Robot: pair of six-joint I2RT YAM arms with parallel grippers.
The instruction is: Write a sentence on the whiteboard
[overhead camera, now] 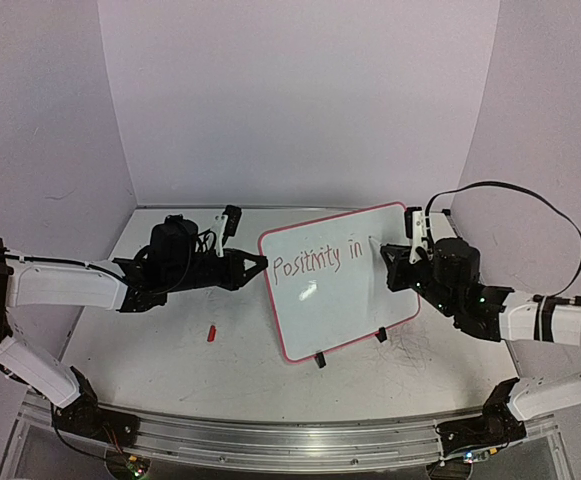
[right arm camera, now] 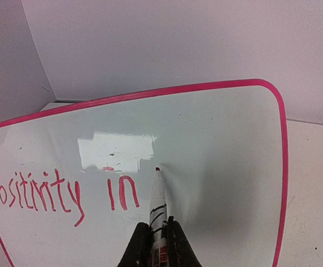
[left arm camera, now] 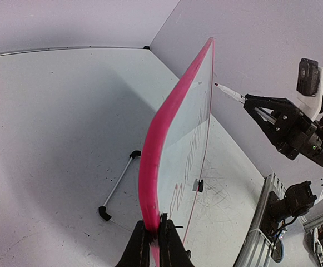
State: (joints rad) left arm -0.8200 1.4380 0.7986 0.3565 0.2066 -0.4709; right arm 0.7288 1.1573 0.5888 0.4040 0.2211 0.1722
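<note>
Your sentence point(right arm camera: 55, 192) reads "Positivity in", red, on the whiteboard point(overhead camera: 345, 300) standing tilted mid-table. Your left gripper point(left arm camera: 153, 239) pinches the board's pink edge. Your right gripper point(right arm camera: 158, 240) is clamped on a marker point(right arm camera: 157, 197), its tip at the board just right of "in"; its label is unreadable. Only the top view shows 1 small red object point(overhead camera: 211, 332) on the table point(overhead camera: 170, 370). Only the left wrist view shows 1 black-tipped rod point(left arm camera: 117, 188) behind the board.

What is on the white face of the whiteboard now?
On the whiteboard, red letters read "Positivity in", one line. The marker tip sits just right of "in"; contact cannot be told. The right tool, shut on the marker, covers a strip of the lower face.
</note>
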